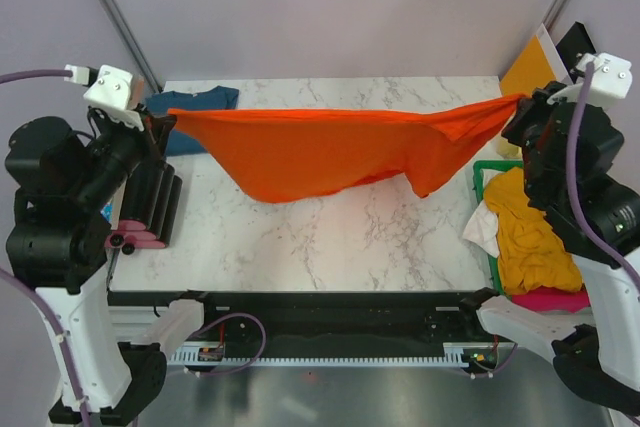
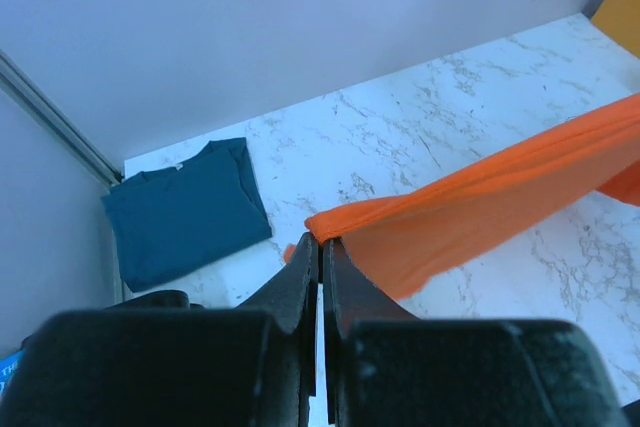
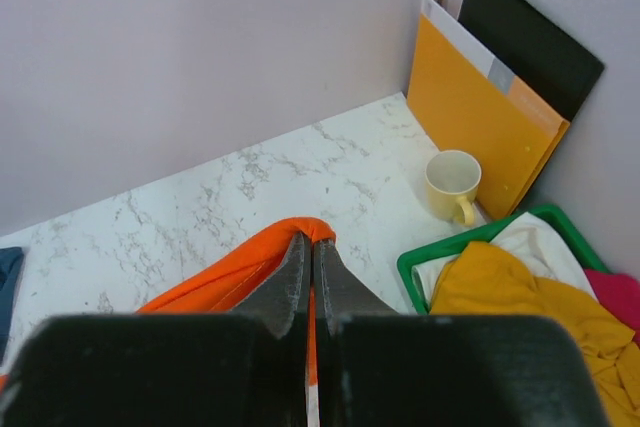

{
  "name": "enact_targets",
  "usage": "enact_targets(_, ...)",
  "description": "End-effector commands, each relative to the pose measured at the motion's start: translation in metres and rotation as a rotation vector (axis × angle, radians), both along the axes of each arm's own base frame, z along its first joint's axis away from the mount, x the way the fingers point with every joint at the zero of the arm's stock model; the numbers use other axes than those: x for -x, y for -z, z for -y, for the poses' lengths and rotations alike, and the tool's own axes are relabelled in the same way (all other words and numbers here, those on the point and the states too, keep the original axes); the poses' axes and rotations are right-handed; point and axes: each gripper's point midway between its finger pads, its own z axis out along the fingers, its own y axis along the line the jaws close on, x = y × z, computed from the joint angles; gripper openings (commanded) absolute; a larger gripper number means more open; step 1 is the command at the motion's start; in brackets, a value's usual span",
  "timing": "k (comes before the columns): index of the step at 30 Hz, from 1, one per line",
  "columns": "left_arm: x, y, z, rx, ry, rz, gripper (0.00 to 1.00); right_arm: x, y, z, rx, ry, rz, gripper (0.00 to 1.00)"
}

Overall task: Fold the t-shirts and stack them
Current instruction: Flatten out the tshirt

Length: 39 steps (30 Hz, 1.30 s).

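The bright orange-red t-shirt (image 1: 320,147) hangs stretched in the air between both grippers, above the marble table (image 1: 330,237). My left gripper (image 1: 165,119) is shut on its left edge, seen in the left wrist view (image 2: 322,239). My right gripper (image 1: 518,105) is shut on its right edge, seen in the right wrist view (image 3: 312,239). The shirt's middle sags toward the table. A folded dark teal-blue t-shirt (image 1: 195,107) lies at the back left, also in the left wrist view (image 2: 185,212). Mustard yellow (image 1: 530,232), white (image 1: 483,227) and pink (image 1: 550,299) shirts lie in the green basket (image 1: 485,169).
An orange-yellow envelope (image 3: 480,122) and a black board (image 3: 535,42) lean on the right wall. A pale yellow mug (image 3: 452,185) stands beside the green basket (image 3: 430,257). A black and pink rack (image 1: 150,212) sits at the table's left edge.
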Motion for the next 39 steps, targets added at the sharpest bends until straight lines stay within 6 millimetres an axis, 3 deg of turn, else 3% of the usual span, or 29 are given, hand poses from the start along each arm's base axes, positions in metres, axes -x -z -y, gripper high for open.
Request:
enact_targets(1,0.029,-0.032,-0.007,0.041,-0.045,0.083,0.02,0.033,-0.042,0.025,0.03,0.026,0.079,0.0)
enact_targets(4,0.032,-0.026,-0.009,0.031,-0.052,0.072,0.02,0.027,-0.039,0.018,0.034,0.004,0.06,0.0)
enact_targets(7,0.007,0.016,-0.006,0.032,-0.039,-0.051,0.02,0.006,-0.007,0.006,0.046,0.0,-0.018,0.0)
enact_targets(8,-0.007,0.045,-0.005,0.033,-0.035,-0.129,0.02,-0.001,0.004,0.0,0.044,-0.008,-0.033,0.0)
enact_targets(9,-0.021,0.056,-0.002,0.036,-0.017,-0.153,0.02,-0.013,0.032,-0.008,0.054,-0.013,-0.086,0.0)
enact_targets(11,-0.043,0.093,-0.001,0.035,-0.014,-0.249,0.02,-0.031,0.05,-0.021,0.029,-0.032,-0.094,0.0)
enact_targets(12,-0.06,0.103,0.0,0.035,-0.008,-0.268,0.02,-0.044,0.076,-0.029,0.049,-0.034,-0.151,0.0)
enact_targets(14,-0.08,0.123,0.002,0.035,0.002,-0.308,0.02,-0.064,0.091,-0.034,0.035,-0.03,-0.166,0.0)
enact_targets(15,-0.099,0.14,0.001,0.032,0.001,-0.351,0.02,-0.082,0.11,-0.037,0.045,-0.026,-0.212,0.0)
enact_targets(16,-0.115,0.142,0.001,0.029,-0.003,-0.339,0.02,-0.096,0.114,-0.037,0.035,-0.019,-0.21,0.0)
enact_targets(17,-0.127,0.144,0.001,0.028,-0.003,-0.342,0.02,-0.117,0.135,-0.033,0.034,-0.006,-0.259,0.0)
enact_targets(19,-0.168,0.17,0.0,0.023,-0.007,-0.408,0.02,-0.147,0.142,-0.027,0.014,0.016,-0.262,0.0)
enact_targets(20,-0.185,0.163,-0.001,0.023,-0.01,-0.39,0.02,-0.171,0.168,-0.018,0.005,0.049,-0.321,0.0)
enact_targets(21,-0.2,0.163,-0.002,0.022,-0.018,-0.391,0.02,-0.188,0.15,-0.017,-0.011,0.056,-0.281,0.0)
enact_targets(22,-0.226,0.188,-0.002,0.023,-0.024,-0.449,0.02,-0.202,0.149,-0.015,-0.014,0.066,-0.276,0.0)
enact_targets(23,-0.244,0.161,-0.003,0.026,-0.029,-0.384,0.02,-0.224,0.168,-0.015,0.01,0.076,-0.321,0.0)
enact_targets(24,-0.257,0.156,-0.005,0.026,-0.044,-0.371,0.02,-0.241,0.137,-0.018,-0.002,0.072,-0.25,0.0)
enact_targets(25,-0.272,0.154,-0.006,0.03,-0.052,-0.365,0.02,-0.253,0.134,-0.021,0.004,0.064,-0.251,0.0)
enact_targets(26,-0.297,0.144,-0.008,0.032,-0.062,-0.338,0.02,-0.275,0.157,-0.024,0.026,0.064,-0.301,0.0)
enact_targets(27,-0.311,0.141,-0.01,0.036,-0.082,-0.329,0.02,-0.287,0.114,-0.027,0.021,0.053,-0.214,0.0)
enact_targets(29,-0.335,0.114,-0.013,0.044,-0.1,-0.24,0.02,-0.303,0.11,-0.029,0.012,0.038,-0.196,0.0)
enact_targets(30,-0.339,0.104,-0.016,0.035,-0.117,-0.203,0.02,-0.306,0.088,-0.032,-0.012,0.028,-0.138,0.0)
enact_targets(33,-0.344,0.073,-0.018,0.029,-0.118,-0.102,0.02,-0.308,0.059,-0.038,-0.037,-0.011,-0.062,0.0)
enact_targets(34,-0.343,0.062,-0.034,0.044,-0.145,-0.076,0.02,-0.306,0.049,-0.042,-0.044,-0.022,-0.034,0.0)
enact_targets(36,-0.335,0.029,-0.038,0.046,-0.145,0.011,0.02,-0.294,0.026,-0.048,-0.039,-0.034,0.012,0.0)
enact_targets(38,-0.33,0.014,-0.041,0.051,-0.153,0.052,0.02,-0.279,0.007,-0.051,-0.034,-0.033,0.046,0.0)
enact_targets(39,-0.326,0.002,-0.044,0.061,-0.158,0.083,0.02,-0.276,0.008,-0.054,-0.034,-0.036,0.047,0.0)
